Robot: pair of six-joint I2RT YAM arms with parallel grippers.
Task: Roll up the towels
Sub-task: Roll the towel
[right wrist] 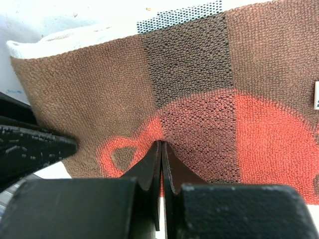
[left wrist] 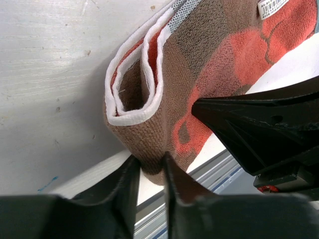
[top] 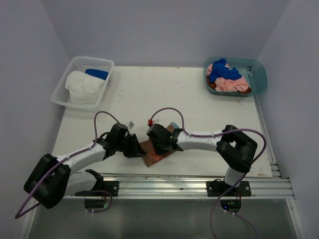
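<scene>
Just behind the rail (top: 199, 186) at the front of the bench (top: 149, 94), between both arms: the brown towel (top: 152, 155) with a red pattern, lying slantwise to the rail. Folded over at the end on the left arm's side into a loose loop of several layers, white edging visible; not a tight roll yet.

Left gripper (left wrist: 151, 162) closed narrow on the lowest fold of that end, cloth pinched between the jaws. Right gripper (right wrist: 161, 147) with jaws pressed together, tips set down on the flat part of the cloth, nothing seen between them.

Long axis going from the left jaws away toward the right ones, so probably to be rolled in this direction, left arm nearer to the folded end. Little room toward the rail, with the pinched corner close to the bench edge.

Bench surface white, smooth, a bit scuffed.

Far beyond the rail, on the left arm's side, a white mesh basket (top: 62, 89) with a white towel (top: 82, 87) and a blue towel (top: 97, 73). On the right arm's side, a teal tub (top: 259, 74) with mixed blue and pink towels (top: 232, 83).
</scene>
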